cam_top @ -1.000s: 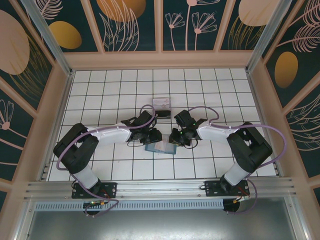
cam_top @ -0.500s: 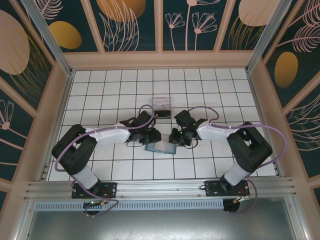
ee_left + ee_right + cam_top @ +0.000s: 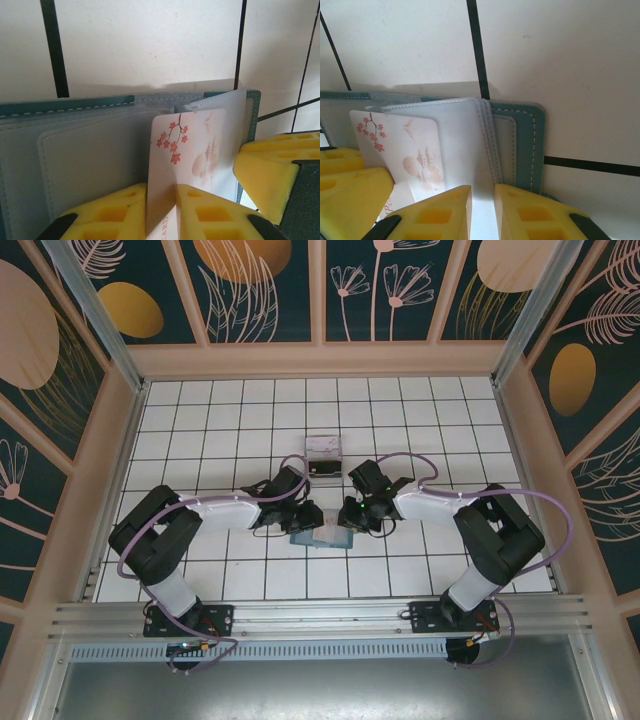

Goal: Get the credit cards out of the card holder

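1. Card holder (image 3: 322, 537), teal and lying open, sits on the white tiled table (image 3: 200, 420) just below the middle of the overhead view, with a gripper at each side of it.
2. From the left, the left gripper (image 3: 308, 516) reaches over the holder's left half. In its wrist view the yellow fingers (image 3: 115, 212) at the bottom edge are parted around the lower edge of the pale card (image 3: 185, 150), the one printed with red blossoms.
3. That card stands right of centre in the left wrist view. Its right part is dimmed behind a frosted sleeve (image 3: 227, 125) and its left part is bare.
4. From the right, the right gripper (image 3: 349, 514) meets the holder's right half. In its wrist view the fingers (image 3: 530, 217) at bottom centre are parted at a frosted sleeve page of the holder, and the stitched teal cover shows to the right.
5. A clear box (image 3: 323, 448) rests higher in the overhead view, apart from the holder.
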`<state>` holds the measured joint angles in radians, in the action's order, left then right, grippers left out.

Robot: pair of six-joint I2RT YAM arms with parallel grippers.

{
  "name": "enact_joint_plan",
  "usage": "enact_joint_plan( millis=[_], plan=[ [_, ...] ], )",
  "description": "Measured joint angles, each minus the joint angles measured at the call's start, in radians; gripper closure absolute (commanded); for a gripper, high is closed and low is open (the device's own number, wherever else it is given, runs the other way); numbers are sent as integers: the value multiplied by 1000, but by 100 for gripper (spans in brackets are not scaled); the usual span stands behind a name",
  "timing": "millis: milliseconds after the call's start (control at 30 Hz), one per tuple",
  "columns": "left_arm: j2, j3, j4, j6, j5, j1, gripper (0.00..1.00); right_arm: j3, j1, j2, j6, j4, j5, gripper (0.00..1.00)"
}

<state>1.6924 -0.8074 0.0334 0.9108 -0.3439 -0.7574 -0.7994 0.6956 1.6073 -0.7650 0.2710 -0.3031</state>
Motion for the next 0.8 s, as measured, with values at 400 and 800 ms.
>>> enact_joint_plan(
  millis=[400, 800],
  plan=[
    [-47, 11, 24, -1, 15, 0, 82, 0, 0, 0, 0, 1, 6, 79],
    [-130, 42, 76, -13, 55, 5, 85, 0, 0, 0, 0, 2, 8, 79]
  ],
)
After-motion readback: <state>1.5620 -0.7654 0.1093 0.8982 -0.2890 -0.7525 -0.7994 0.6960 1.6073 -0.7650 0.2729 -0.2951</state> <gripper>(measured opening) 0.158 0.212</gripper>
